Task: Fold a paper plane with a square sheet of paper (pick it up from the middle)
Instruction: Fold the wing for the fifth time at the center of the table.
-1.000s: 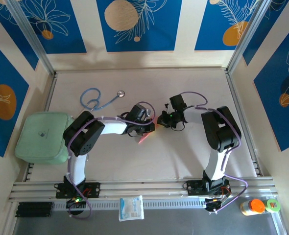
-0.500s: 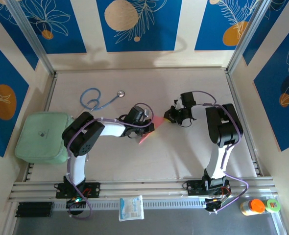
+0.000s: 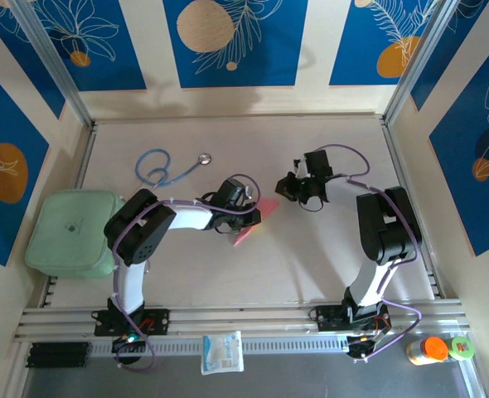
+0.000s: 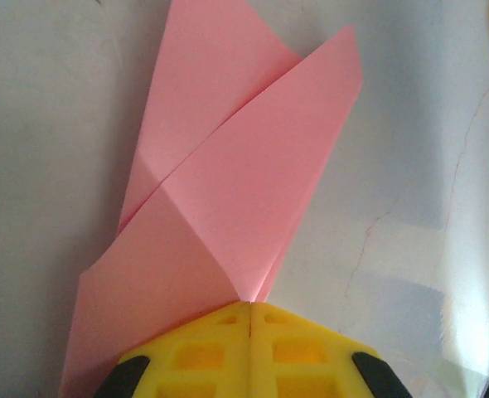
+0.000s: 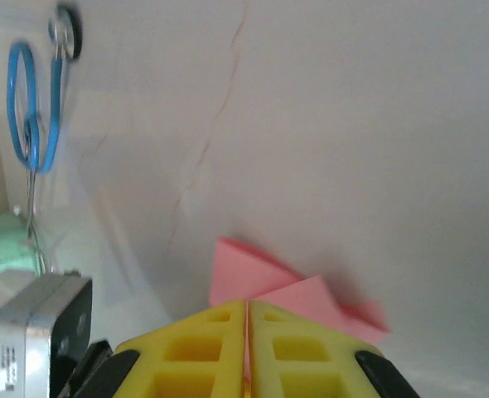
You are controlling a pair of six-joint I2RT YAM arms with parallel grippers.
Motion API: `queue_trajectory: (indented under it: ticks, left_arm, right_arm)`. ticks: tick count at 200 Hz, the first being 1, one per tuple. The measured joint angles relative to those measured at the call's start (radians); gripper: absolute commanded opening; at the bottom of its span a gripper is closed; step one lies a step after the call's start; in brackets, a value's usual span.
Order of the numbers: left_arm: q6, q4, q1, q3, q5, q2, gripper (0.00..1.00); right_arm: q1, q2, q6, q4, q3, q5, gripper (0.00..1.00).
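The top external camera looks steeply down from above and behind the arms, taking in the whole table [image 3: 311, 265] from afar, with the bases along the bottom edge. The left wrist camera sits very close, facing down past the left gripper [image 4: 250, 311] at bottom centre onto the paper plane [image 4: 228, 207]. The right wrist camera looks low across the tabletop past the right gripper [image 5: 246, 311]. All three share the paper plane, and the stethoscope [image 5: 31, 116], upper left, also shows from overhead.
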Motion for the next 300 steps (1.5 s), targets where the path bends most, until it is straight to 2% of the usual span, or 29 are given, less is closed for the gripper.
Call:
queue_trajectory:
  ticks: [33, 101, 214, 250, 300]
  left_arm:
    - [0.0, -0.02, 0.0, 0.008, 0.011, 0.0, 0.0]
    - [-0.001, -0.03, 0.0, 0.002, 0.039, -0.017, 0.09]
    - [-0.004, 0.055, 0.027, -0.193, 0.089, -0.123, 0.12]
    - [0.014, -0.021, 0.029, -0.159, 0.087, -0.162, 0.14]
    - [0.049, -0.058, 0.061, -0.101, 0.069, -0.163, 0.1]
  right_arm:
    - [0.06, 0.045, 0.03, 0.006, -0.027, -0.031, 0.09]
    - [0.059, 0.14, 0.04, 0.016, 0.001, -0.065, 0.08]
    - [0.056, 0.17, 0.01, -0.089, 0.08, -0.053, 0.08]
    - [0.054, 0.175, -0.002, -0.115, 0.097, -0.045, 0.08]
    - [0.053, 0.176, -0.013, -0.137, 0.109, -0.029, 0.08]
